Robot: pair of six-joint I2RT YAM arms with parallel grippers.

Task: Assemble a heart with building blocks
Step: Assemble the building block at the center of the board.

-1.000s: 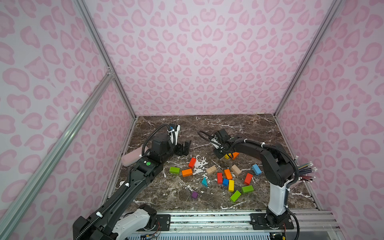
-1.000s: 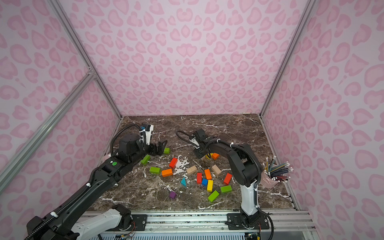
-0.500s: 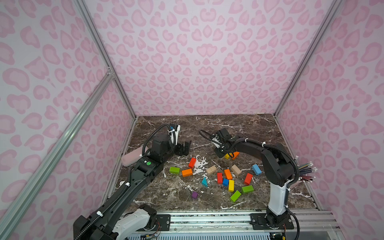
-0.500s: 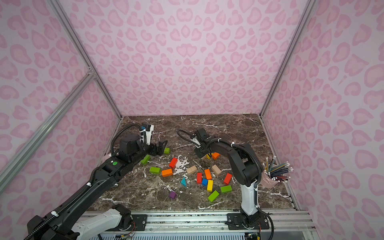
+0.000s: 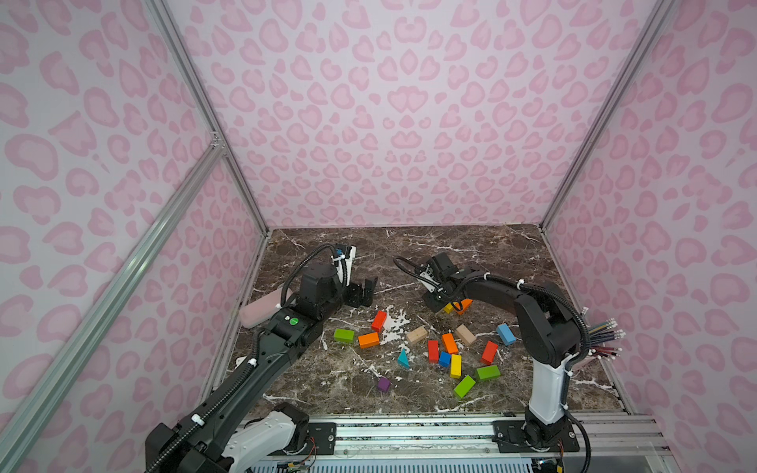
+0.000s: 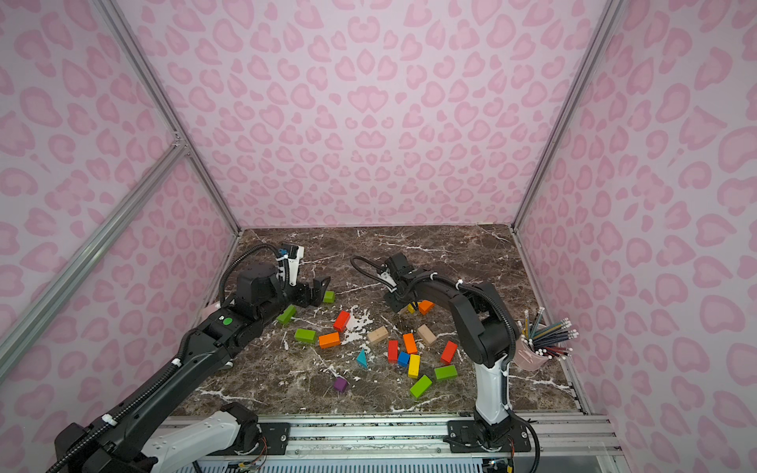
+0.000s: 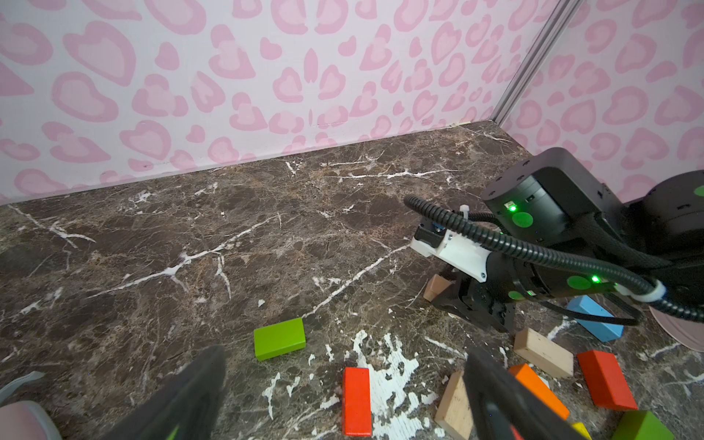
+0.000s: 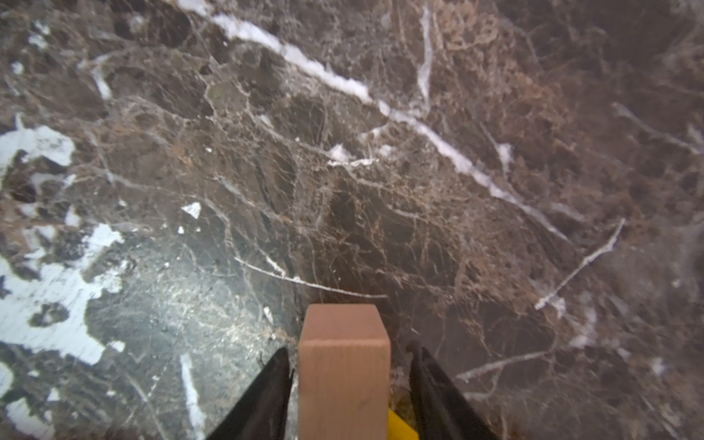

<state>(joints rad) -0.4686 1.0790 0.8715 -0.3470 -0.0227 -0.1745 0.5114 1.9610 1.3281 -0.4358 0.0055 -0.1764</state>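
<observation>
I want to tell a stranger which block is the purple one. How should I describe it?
Look at the brown marble table, at its near edge by the metal rail. The purple cube sits there alone, nearer the rail than the teal wedge. It is the only purple block in view, and nothing touches it.

Rear tabletop (image 5: 491, 245) open; blocks (image 5: 449, 343) clutter front centre.

No lettering, number, brand or sign is showing clearly enough to be read in any view.
</observation>
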